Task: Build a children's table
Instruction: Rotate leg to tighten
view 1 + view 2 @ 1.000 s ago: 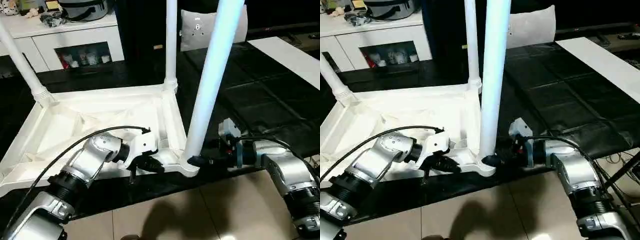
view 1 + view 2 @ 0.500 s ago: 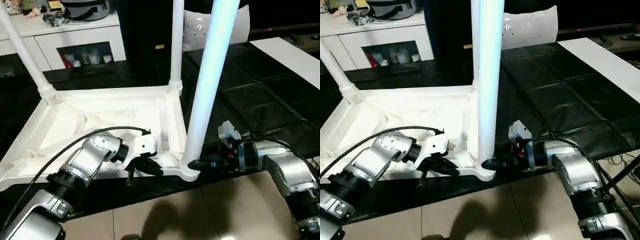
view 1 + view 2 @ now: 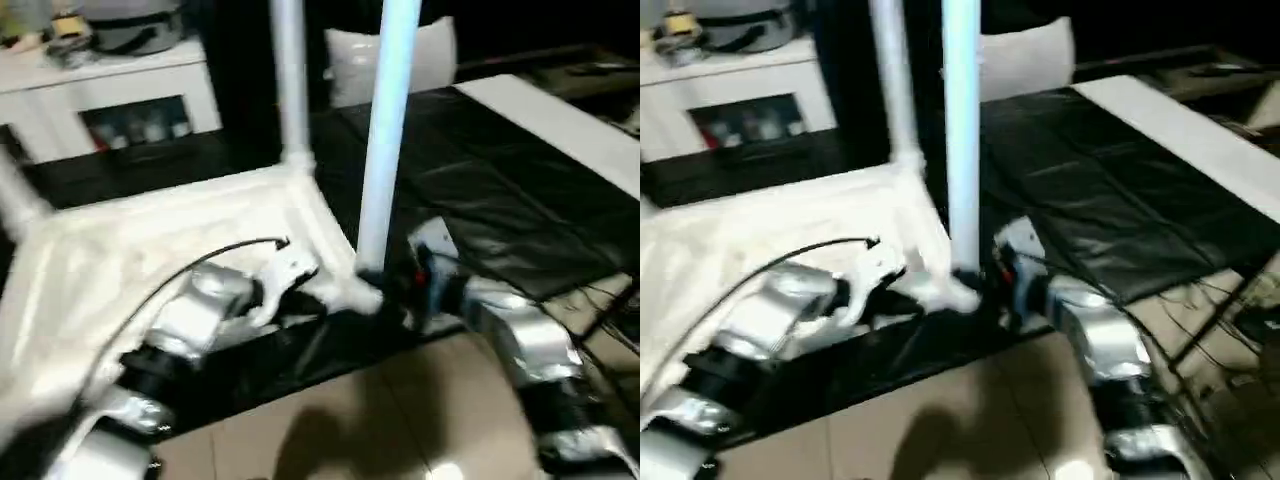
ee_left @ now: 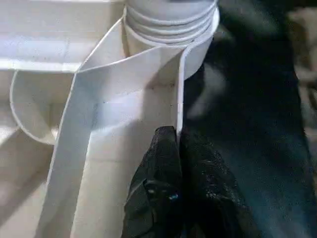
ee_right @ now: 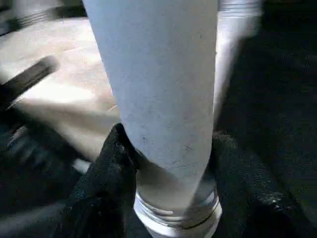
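The children's table [image 3: 150, 240] lies upside down on the black surface [image 3: 500, 190]. The right end effector [image 5: 166, 163] grips the base of the near leg [image 3: 385, 130]; the left end effector [image 4: 176, 163], clenched, pinches the rim beside that corner socket.

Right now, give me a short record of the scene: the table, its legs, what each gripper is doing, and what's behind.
table: children's table lies upside down on a black mat, ribbed underside up
legs: three stand in corner sockets; the near leg is upright
left gripper: shut, fingers pinching a rib beside the near corner socket
right gripper: fingers on either side of the near leg's base
behind: white cabinet with glass doors
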